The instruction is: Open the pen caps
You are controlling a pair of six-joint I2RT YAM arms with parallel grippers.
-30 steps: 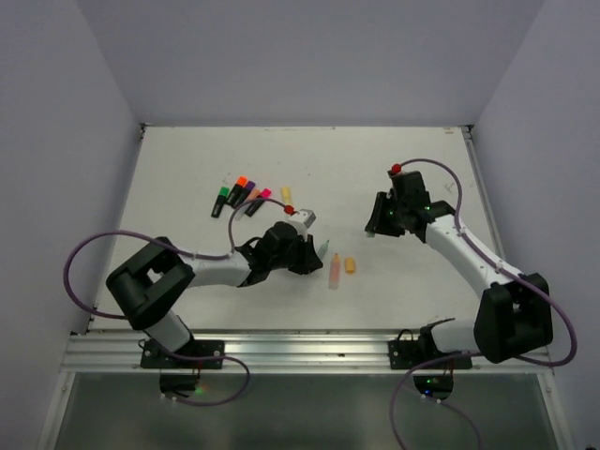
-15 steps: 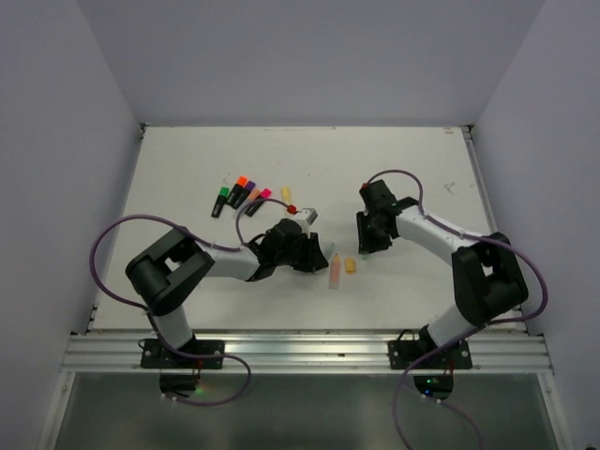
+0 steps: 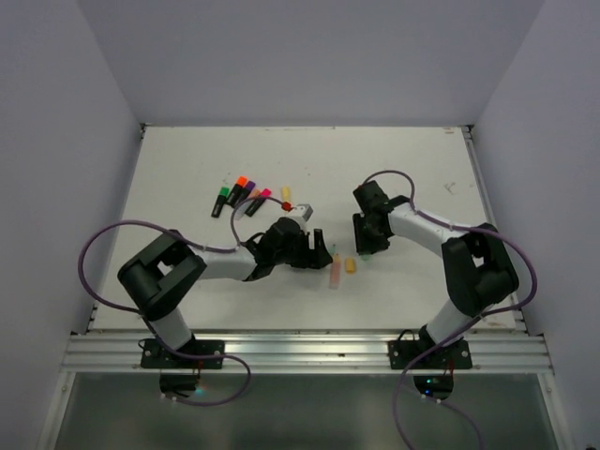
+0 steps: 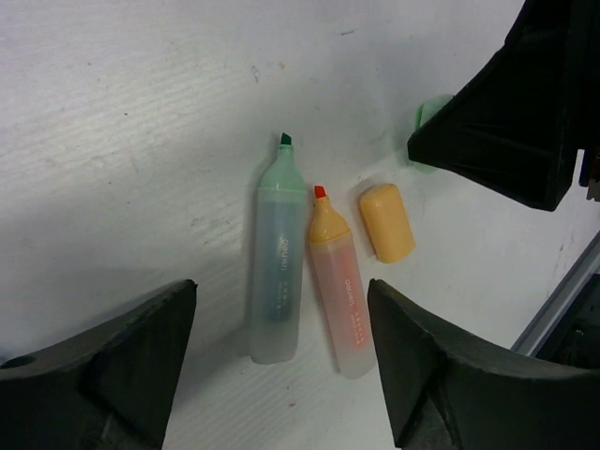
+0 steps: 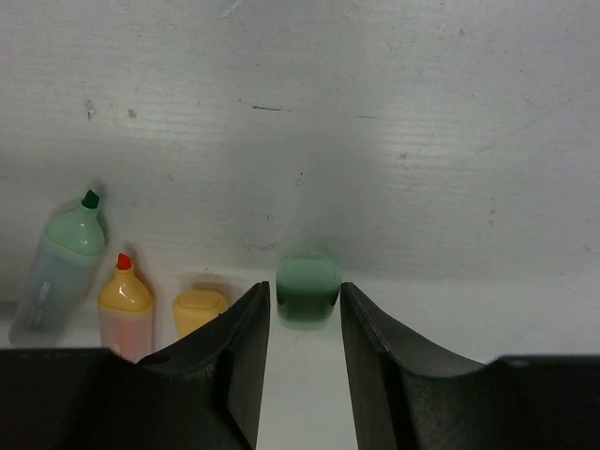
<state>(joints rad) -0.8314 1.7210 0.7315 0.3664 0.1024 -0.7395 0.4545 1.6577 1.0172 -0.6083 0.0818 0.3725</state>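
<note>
1. While its fingers stand spread wide, the left gripper [image 4: 281, 286] hangs over two uncapped pens on the table [image 4: 131, 84] and grips nothing.
2. The mint pen [image 4: 277, 272] lies between those fingers, its tip toward 12 o'clock. The peach pen [image 4: 339, 291] lies just beside it at 3 o'clock.
3. The peach cap [image 4: 386, 222] lies loose at 2 o'clock from the peach pen.
4. The right gripper [image 5: 305, 286], fingers nearly together, has let go of the mint cap [image 5: 307, 274] at its tips, low over the table and at 3 o'clock from the peach cap.
5. Seen from above, the capped pens [image 3: 239, 197] with green, orange, purple and pink caps lie at 10 o'clock from the left gripper, well apart.
</note>
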